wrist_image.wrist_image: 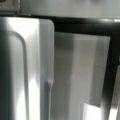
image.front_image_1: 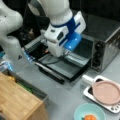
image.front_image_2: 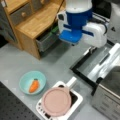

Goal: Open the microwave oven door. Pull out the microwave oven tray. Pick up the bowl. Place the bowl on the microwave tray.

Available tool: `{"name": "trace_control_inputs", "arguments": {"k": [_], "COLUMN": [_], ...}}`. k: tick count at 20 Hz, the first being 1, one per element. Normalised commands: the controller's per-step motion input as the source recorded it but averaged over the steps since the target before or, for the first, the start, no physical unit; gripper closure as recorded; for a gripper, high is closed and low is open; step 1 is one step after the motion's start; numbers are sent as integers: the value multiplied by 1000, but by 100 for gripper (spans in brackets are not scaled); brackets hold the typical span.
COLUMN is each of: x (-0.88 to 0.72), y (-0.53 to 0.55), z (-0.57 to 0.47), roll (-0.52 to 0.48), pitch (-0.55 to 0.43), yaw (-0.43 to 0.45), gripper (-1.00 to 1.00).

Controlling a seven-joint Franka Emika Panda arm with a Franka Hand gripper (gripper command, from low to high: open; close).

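At a front view's bottom edge the bowl (image.front_image_1: pixel 89 113) is seen on the table, a small orange item inside, untouched. Behind it the microwave oven door (image.front_image_1: pixel 58 66) lies folded down flat. Over it the gripper (image.front_image_1: pixel 65 53) hovers without holding the microwave oven tray (image.front_image_1: pixel 75 59), so tray-pulling is judged not in hand; a firm hold on its edge is needed. The gripper's opening cannot be told. No writing can be read.

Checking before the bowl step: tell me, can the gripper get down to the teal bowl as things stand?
Probably yes. The bowl sits open on the table with only the carrot in it; the pink plate lies beside it, not over it. The gripper hangs above the lowered oven door.
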Motion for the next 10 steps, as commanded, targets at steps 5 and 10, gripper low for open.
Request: {"name": "trace_control_inputs", "arguments": {"k": [5,10], "x": [620,413], "y": [-72,-235], "z": [189,246], "roll": [-197,-166], "pitch": [295,299], "yaw": [209,125], "gripper": [-100,-100]}}
